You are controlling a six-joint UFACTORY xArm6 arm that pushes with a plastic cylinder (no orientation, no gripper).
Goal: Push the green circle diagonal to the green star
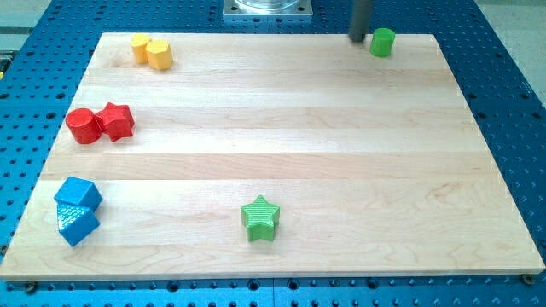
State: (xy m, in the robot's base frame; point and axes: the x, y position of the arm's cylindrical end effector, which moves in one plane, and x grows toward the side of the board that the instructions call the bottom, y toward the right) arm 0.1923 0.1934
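The green circle [382, 41] stands near the top right corner of the wooden board [281, 128]. The green star [260, 218] lies far from it, near the view's bottom at the middle of the board. My tip [357, 39] is at the view's top edge of the board, just to the left of the green circle, with a small gap between them. The rod rises out of the view's top.
Two yellow blocks [151, 50] sit together at the top left. A red circle [83, 125] and a red star-like block [116, 121] touch at the left. Two blue blocks [78, 210] sit at the bottom left. A metal base [267, 8] is at the top centre.
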